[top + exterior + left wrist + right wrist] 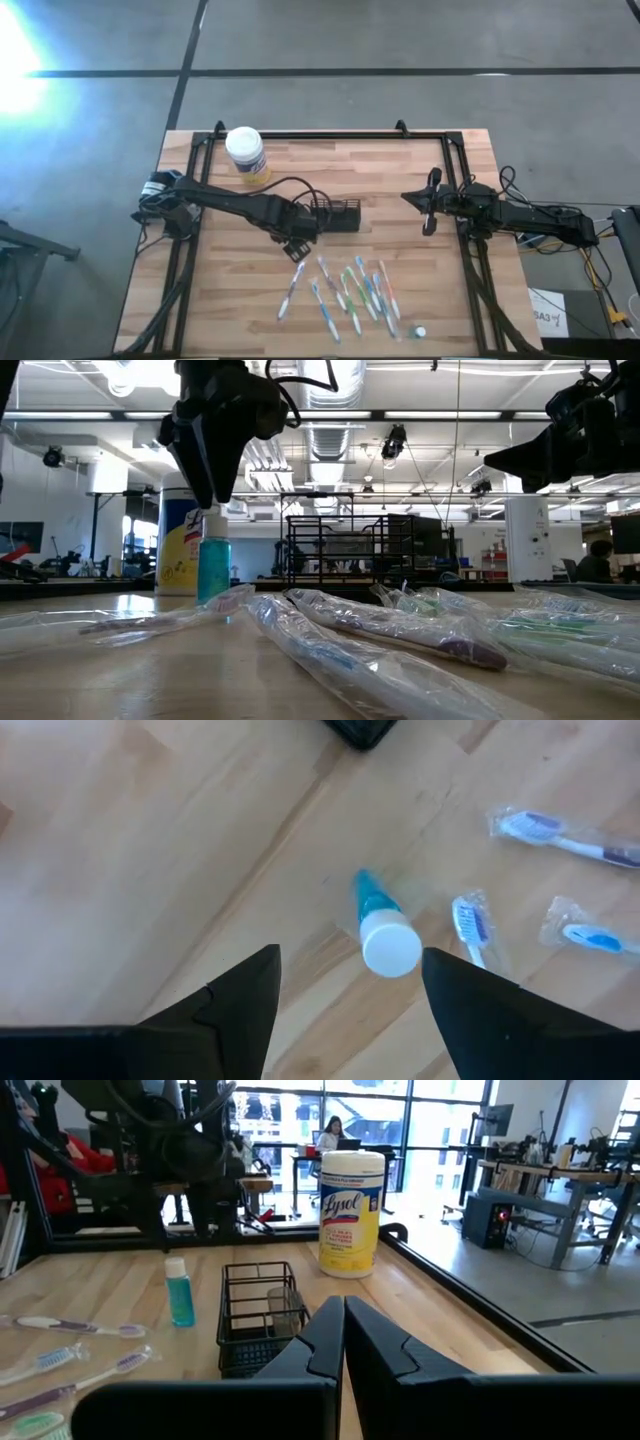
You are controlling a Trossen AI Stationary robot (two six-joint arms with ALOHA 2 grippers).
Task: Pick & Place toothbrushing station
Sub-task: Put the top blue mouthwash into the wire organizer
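The toothbrushing station is a small black wire basket [336, 215] [254, 1316] standing on its base mid-table; a corner of it shows in the left wrist view [360, 730]. My left gripper [297, 247] [350, 953] points down, open, just on the near side of the basket, right over a small blue bottle with a white cap [384, 935] [213, 565] that stands upright on the wood. The cap shows between the two fingers, apart from both. My right gripper [427, 200] [343, 1320] hangs level and shut at the right side, with nothing in it.
Several wrapped toothbrushes [345, 290] [400, 625] lie fanned out near the table's front edge, with a small green-and-white item [418, 331] at their right. A yellow wipes jar with a white lid [246, 155] [351, 1210] stands at the far left. Black frame rails [330, 134] edge the table.
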